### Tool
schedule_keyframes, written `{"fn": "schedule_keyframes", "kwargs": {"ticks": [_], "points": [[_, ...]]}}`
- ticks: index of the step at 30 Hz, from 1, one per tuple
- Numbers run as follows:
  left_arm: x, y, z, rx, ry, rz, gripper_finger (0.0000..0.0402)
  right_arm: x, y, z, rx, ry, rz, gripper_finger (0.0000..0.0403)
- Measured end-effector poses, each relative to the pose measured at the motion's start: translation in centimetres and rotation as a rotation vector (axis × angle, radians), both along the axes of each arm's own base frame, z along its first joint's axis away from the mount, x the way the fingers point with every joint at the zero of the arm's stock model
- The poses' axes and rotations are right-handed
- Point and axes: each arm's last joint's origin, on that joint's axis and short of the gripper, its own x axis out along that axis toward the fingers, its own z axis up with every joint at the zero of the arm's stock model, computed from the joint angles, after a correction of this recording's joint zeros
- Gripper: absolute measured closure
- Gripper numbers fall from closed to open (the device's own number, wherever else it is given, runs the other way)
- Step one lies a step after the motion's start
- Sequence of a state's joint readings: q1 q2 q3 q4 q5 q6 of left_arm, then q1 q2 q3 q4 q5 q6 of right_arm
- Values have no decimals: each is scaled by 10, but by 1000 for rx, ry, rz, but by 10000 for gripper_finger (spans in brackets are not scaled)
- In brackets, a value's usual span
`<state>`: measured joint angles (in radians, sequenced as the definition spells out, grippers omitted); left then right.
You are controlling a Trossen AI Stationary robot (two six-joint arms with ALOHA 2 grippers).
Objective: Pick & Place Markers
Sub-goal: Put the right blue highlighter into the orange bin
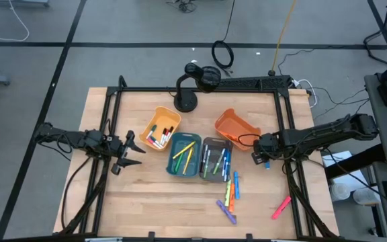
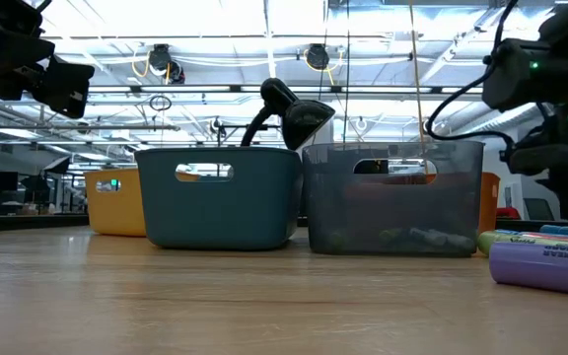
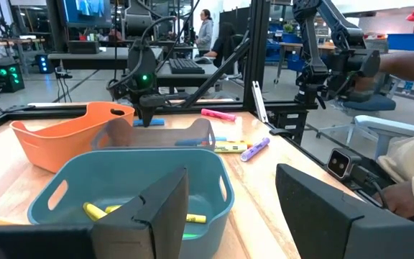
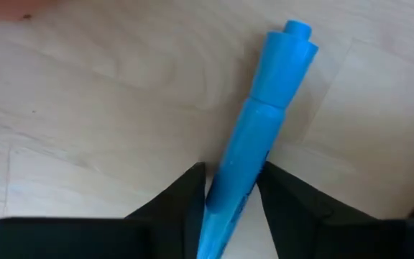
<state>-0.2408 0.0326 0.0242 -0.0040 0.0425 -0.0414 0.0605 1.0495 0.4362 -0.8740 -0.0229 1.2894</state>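
Observation:
A blue marker (image 4: pixel 279 72) lies flat on the wooden table just right of the orange bin (image 1: pixel 236 128), with my right gripper (image 4: pixel 232 180) pointing down over it and closing on it. Several more markers (image 1: pixel 231 189) lie loose near the front, with a pink marker (image 1: pixel 281 207) to their right. Others rest inside the yellow bin (image 1: pixel 161 129), the teal bin (image 1: pixel 185 154) and the grey bin (image 1: pixel 215 159). My left gripper (image 1: pixel 134 151) waits open and level at the table's left, with nothing between its fingers. My right gripper has the blue marker's barrel (image 4: pixel 225 191) between its two fingers, away from the stepped end. The fingers come from above, pointing down, and lie across the marker. The marker still lies flat on the table.
A black stand (image 1: pixel 187 94) rises at the table's far middle. A black frame (image 1: pixel 284 107) runs along the table's sides. A purple marker (image 2: pixel 545 266) lies close to the low camera. A person's hand (image 3: pixel 408 194) shows beyond the table's edge.

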Motion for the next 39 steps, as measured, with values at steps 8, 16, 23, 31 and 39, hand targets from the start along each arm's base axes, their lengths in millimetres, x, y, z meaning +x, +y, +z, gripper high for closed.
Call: {"fn": "schedule_keyframes", "kwargs": {"ticks": [8, 16, 23, 31, 39], "points": [[0, 0, 0, 0, 0, 1, 188, 0, 3, 0, 93, -7, 60, 363], [0, 0, 0, 0, 0, 0, 188, 5, 9, 18, 313, -95, 111, 363], [0, 0, 0, 0, 0, 0, 188, 14, 14, 45, 371, -279, 232, 363], [0, 0, 0, 0, 0, 0, 188, 35, 22, 65, 335, -648, 387, 363], [0, 0, 0, 0, 0, 0, 188, 58, 22, 87, 137, -1010, 535, 363]]}}
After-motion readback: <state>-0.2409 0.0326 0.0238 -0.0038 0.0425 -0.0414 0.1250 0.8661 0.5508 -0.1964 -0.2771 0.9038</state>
